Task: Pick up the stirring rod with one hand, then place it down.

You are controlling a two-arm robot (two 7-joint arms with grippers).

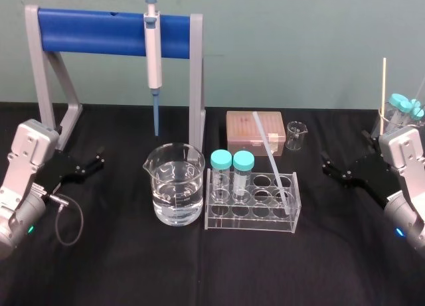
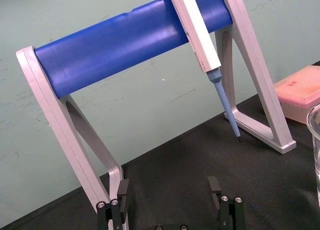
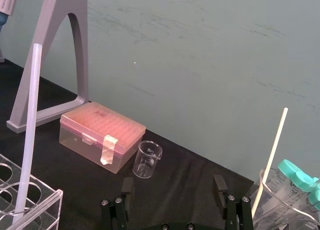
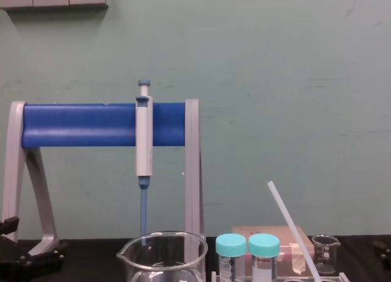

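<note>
Leaning in the clear rack (image 1: 214, 220), the stirring rod (image 1: 272, 156) stands nearer the right gripper (image 1: 329, 165) than the left gripper (image 1: 98, 160).

Its foot rests in a cell at the rack's right end, and its long axis tilts up, back and to the robot's left, over the pink box (image 1: 242, 130). From the right gripper it lies inward, to the left, with bare black tabletop (image 1: 199, 273) between them. Both grippers hover low at the table's sides with jaws spread wide, holding nothing. My guess is a mid-shaft grasp suits best, away from the capped tubes (image 1: 231, 168) and water beaker (image 1: 175, 186).
</note>
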